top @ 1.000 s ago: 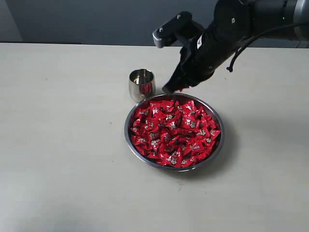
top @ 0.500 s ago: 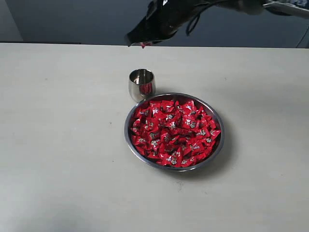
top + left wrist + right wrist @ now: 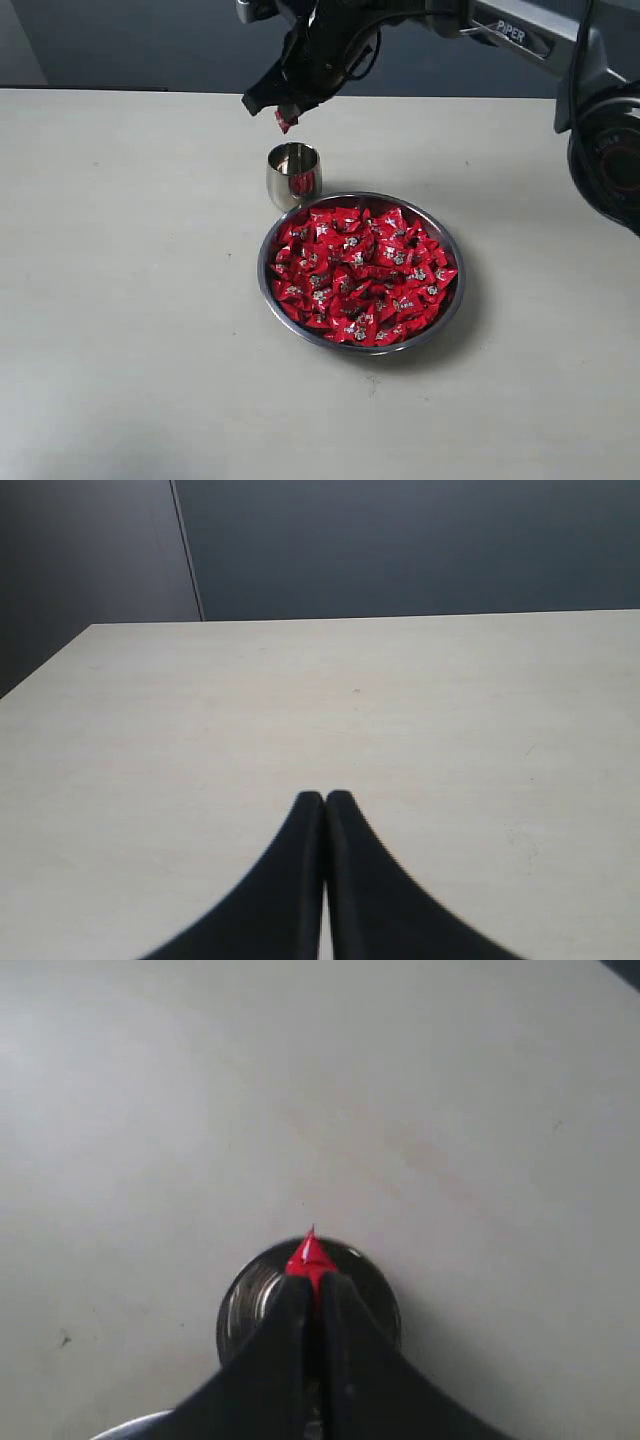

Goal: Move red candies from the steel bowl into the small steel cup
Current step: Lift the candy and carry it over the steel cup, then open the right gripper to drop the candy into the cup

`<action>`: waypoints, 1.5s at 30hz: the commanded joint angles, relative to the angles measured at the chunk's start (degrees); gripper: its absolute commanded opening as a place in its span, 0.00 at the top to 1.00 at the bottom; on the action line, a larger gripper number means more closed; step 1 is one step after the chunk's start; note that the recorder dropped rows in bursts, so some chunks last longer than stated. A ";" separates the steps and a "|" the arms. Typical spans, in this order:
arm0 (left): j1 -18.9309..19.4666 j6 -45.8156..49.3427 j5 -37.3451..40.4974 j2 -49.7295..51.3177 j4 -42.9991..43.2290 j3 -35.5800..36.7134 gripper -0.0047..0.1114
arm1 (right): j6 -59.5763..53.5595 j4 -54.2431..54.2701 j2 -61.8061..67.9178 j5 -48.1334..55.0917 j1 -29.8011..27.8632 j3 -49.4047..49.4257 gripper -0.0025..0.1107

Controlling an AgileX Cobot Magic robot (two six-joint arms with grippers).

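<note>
The right pincer (image 3: 282, 112) is pinching a single red candy (image 3: 284, 122), and a pointed corner of the wrapper pokes out past the tips. It hangs in the air above the worktop (image 3: 120, 300). The small steel cup (image 3: 294, 175) stands upright directly beneath the pincer; in the right wrist view the cup's open mouth sits right behind the pinched sweet. The steel bowl (image 3: 262, 270) lies lower than the pincer and off to the side, just beside the cup. Its rim is close against the cup's wall, though I cannot tell whether they touch. The bowl is heaped with the other red candies (image 3: 360, 275). The left pincer (image 3: 325, 798) is pressed together with nothing between its tips, and pale worktop stretches ahead of it.
</note>
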 commanded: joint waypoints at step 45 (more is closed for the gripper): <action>-0.31 -0.15 -0.10 -0.26 0.33 0.22 0.96 | 4.69 0.76 -17.55 -22.79 -0.06 29.10 0.98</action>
